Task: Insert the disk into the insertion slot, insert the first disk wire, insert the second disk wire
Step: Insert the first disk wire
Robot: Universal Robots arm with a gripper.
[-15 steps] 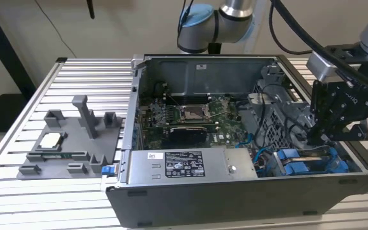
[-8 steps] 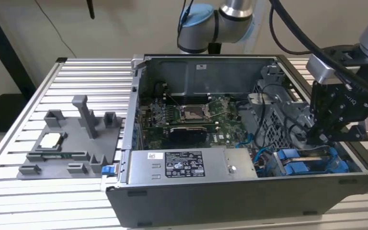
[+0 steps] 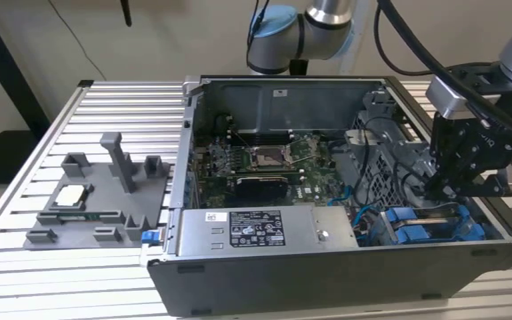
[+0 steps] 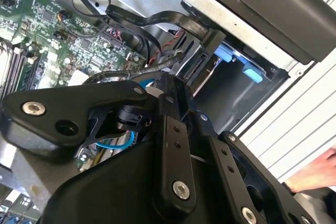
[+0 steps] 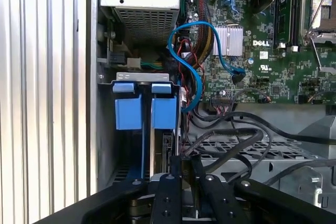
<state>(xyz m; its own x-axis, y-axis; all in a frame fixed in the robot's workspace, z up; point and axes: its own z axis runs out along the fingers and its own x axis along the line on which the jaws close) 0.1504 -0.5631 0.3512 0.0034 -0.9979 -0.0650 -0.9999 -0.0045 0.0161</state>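
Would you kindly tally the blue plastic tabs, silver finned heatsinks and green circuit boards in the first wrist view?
Blue plastic tabs at the grey-metal insertion slot: 2
Silver finned heatsink: 1
Green circuit board: 1
Total: 4

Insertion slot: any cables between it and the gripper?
Nothing visible does. In the first wrist view the gripper sits right at the insertion slot. The black cables and the blue cable run beside the slot, toward the motherboard, not across its opening.

Motherboard (image 3: 269, 167), power-supply box (image 3: 256, 230), grey fixture (image 3: 105, 197).
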